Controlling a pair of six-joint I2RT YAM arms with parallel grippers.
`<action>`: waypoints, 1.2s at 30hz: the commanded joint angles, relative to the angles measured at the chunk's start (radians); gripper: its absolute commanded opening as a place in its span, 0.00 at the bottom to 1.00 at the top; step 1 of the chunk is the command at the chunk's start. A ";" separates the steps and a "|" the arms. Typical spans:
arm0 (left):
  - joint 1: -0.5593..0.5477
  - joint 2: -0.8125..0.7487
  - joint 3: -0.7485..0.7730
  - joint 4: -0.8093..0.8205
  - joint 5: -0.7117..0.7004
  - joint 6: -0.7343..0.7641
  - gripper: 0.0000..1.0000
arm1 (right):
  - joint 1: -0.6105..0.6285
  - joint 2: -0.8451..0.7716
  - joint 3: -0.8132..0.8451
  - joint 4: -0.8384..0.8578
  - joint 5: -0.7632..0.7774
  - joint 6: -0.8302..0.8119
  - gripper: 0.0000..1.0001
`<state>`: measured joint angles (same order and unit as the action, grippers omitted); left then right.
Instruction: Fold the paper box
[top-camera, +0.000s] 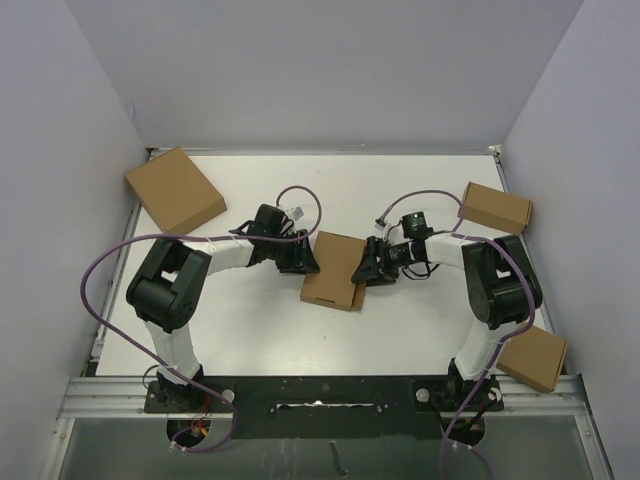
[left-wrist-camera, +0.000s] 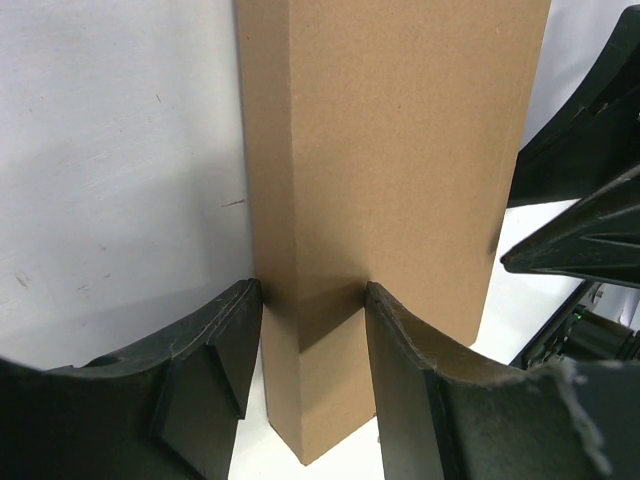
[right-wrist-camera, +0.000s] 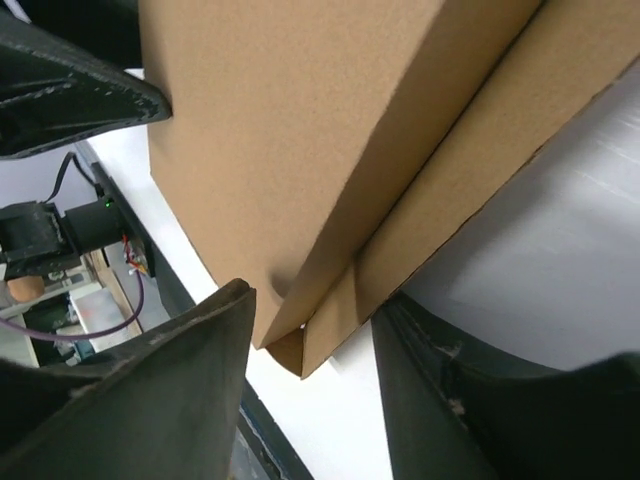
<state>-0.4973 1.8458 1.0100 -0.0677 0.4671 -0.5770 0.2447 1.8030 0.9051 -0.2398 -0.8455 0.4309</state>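
paper box (top-camera: 335, 268): brown card, mid-table between the two arms; judged light and thin-walled, stiff along its creases but easily dented, best taken at edges and folds. left gripper (left-wrist-camera: 312, 335): narrow, pinching the box's slim side. right gripper (right-wrist-camera: 312, 320): narrow, apparently clamped across one box corner.

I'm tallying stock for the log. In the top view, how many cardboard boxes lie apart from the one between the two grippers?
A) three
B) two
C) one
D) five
A: besides the paper box in the middle, there is a far-left box, a far-right box and a near-right box.
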 joint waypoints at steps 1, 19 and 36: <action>-0.021 -0.045 0.003 0.024 0.001 -0.022 0.44 | 0.019 0.002 0.039 -0.022 0.072 -0.014 0.46; 0.039 -0.263 -0.153 0.134 -0.057 -0.117 0.92 | -0.072 0.028 0.017 0.007 0.052 -0.043 0.36; 0.042 -0.083 -0.229 0.444 0.050 -0.383 0.94 | -0.176 0.114 -0.032 0.132 -0.133 0.032 0.33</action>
<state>-0.4519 1.7073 0.7383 0.2722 0.4805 -0.9112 0.0837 1.8931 0.8906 -0.1593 -0.9764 0.4580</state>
